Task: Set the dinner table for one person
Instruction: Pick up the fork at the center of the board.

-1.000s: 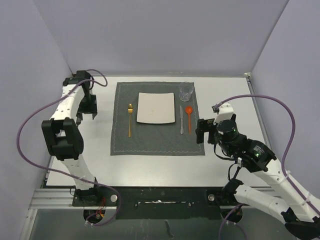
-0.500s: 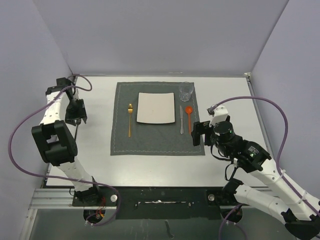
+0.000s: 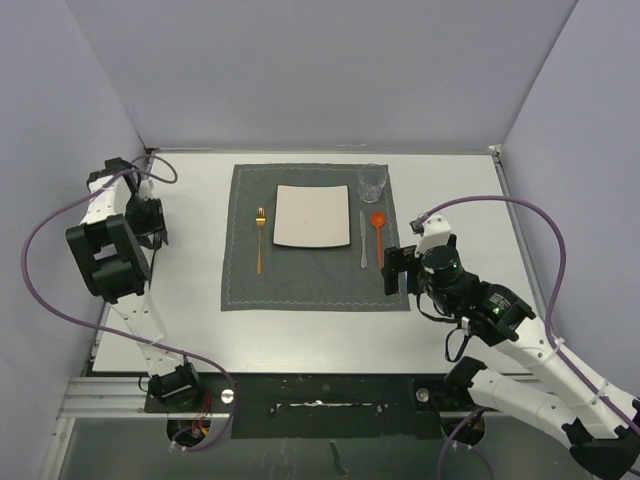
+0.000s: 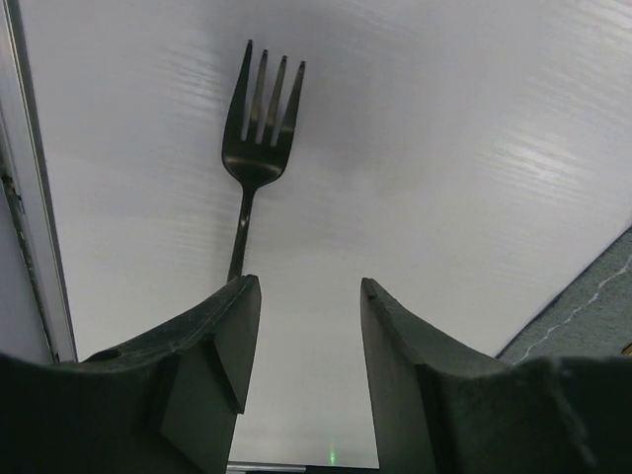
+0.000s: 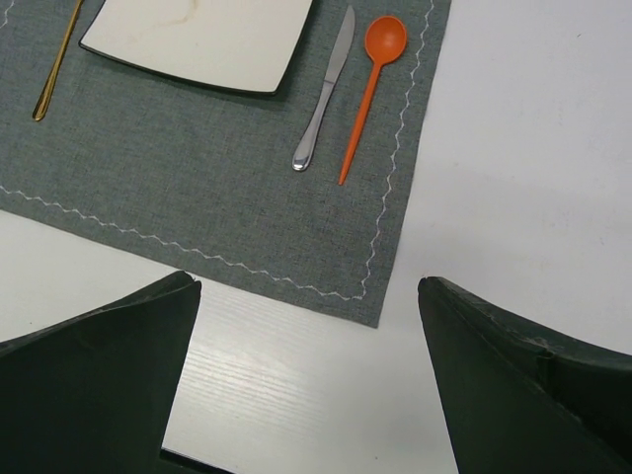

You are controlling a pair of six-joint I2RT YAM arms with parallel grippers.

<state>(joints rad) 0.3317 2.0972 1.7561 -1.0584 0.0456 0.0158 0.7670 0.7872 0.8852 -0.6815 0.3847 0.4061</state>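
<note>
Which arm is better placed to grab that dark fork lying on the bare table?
Left. The left gripper, open, faces the fork just ahead; the right gripper hangs by the placemat's opposite edge.

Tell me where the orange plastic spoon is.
In the top view, the orange plastic spoon lies on the right side of the dark grey cloth placemat, just right of the silver metal knife and below the clear glass.
</note>
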